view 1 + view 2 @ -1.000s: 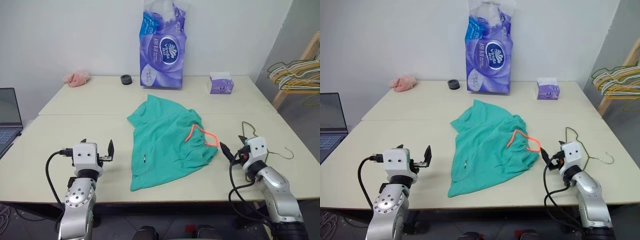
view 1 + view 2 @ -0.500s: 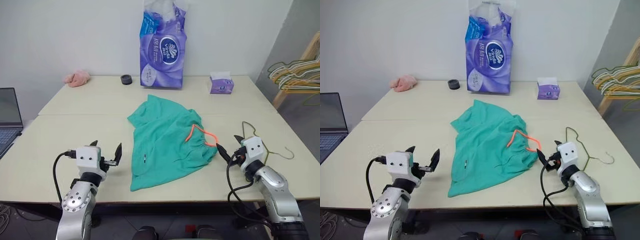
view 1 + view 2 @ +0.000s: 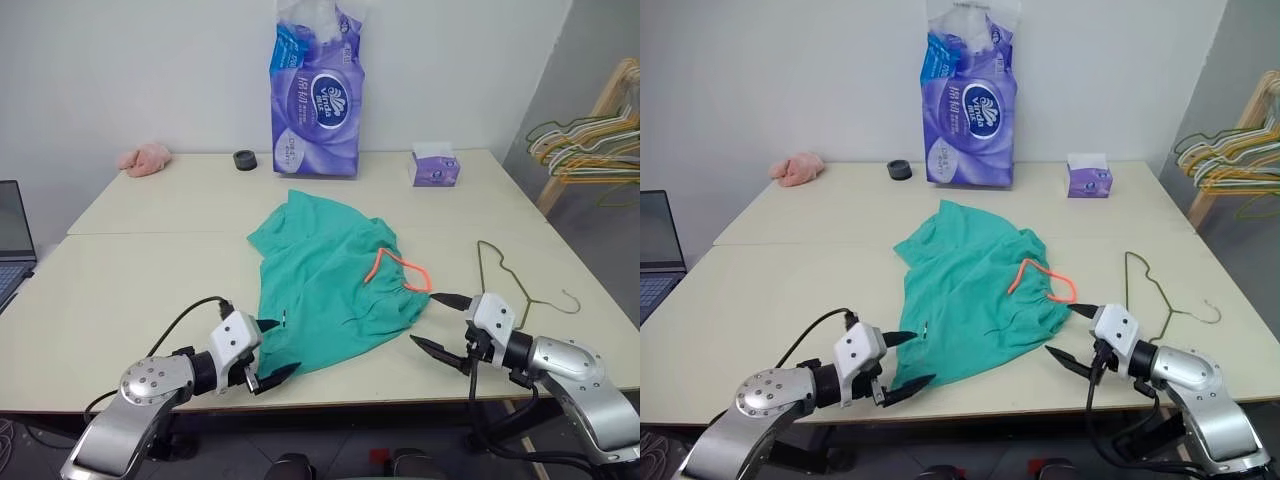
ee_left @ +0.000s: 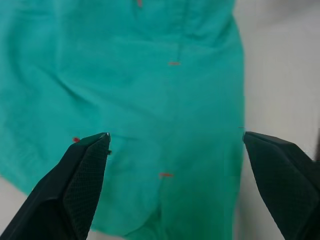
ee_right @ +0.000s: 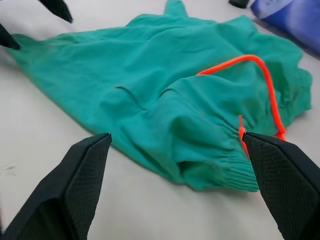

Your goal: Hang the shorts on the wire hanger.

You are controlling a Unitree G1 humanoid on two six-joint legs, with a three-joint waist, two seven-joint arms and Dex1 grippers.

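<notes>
- Clutter along the far edge of the table (image 3: pixel 120 290): pink cloth lump (image 3: pixel 145 157) at 10 o'clock, small black ring (image 3: pixel 245 159) beside it, tall purple tissue pack (image 3: pixel 314 92) at 12 o'clock, small purple tissue box (image 3: pixel 436 166) at 1 o'clock.
- Laptop (image 3: pixel 12 232) off the table's left edge at 9 o'clock; bunch of yellow, green and white hangers (image 3: pixel 585 150) on a wooden rack at 2 o'clock.
- Shorts (image 3: pixel 335 280) lying rumpled and flat mid-table, waistband toward 3 o'clock, orange drawstring (image 3: pixel 398 268) looped on top.
- Wire hanger (image 3: pixel 510 285) flat on the table at 3 o'clock of the shorts, just beside the waistband, hook end toward the right edge.
- Left gripper (image 3: pixel 271 352) at 7 o'clock of the shorts, fingers spread wide, empty, tips at the near hem.
- Right gripper (image 3: pixel 438 322) at 4 o'clock of the shorts, fingers spread wide, empty, aimed at the waistband; arm partly over the hanger's near end.
- Left wrist view: teal fabric between the black fingertips (image 4: pixel 85 160), small orange stitches on it.
- Right wrist view: gathered elastic waistband and drawstring close up, the left gripper's tips at the far hem.
- Pale cream tabletop with a seam across it; plain white wall behind.
</notes>
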